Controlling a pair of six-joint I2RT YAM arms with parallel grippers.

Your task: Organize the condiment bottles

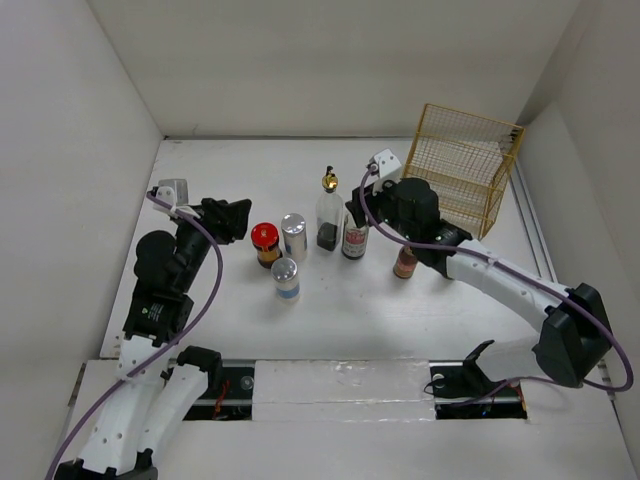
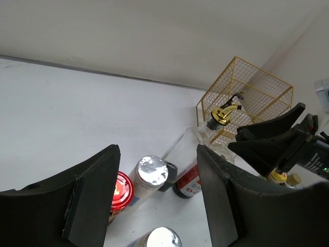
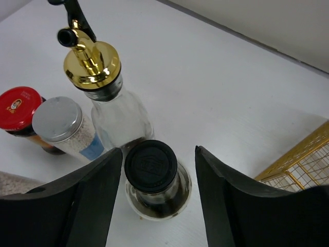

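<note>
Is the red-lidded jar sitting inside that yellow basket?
No, the red-lidded jar stands on the table next to a silver-capped shaker, far from the yellow basket.

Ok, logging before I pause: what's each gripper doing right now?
Left gripper: open, holding nothing.
Right gripper: open around the black-capped bottle, not clamped on it.

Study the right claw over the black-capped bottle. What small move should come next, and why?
Probably lower the right claw slightly and shut it on the black-capped bottle. Its fingers stand open on either side of the cap without touching it, so the bottle looks lined up but not yet gripped.
</note>
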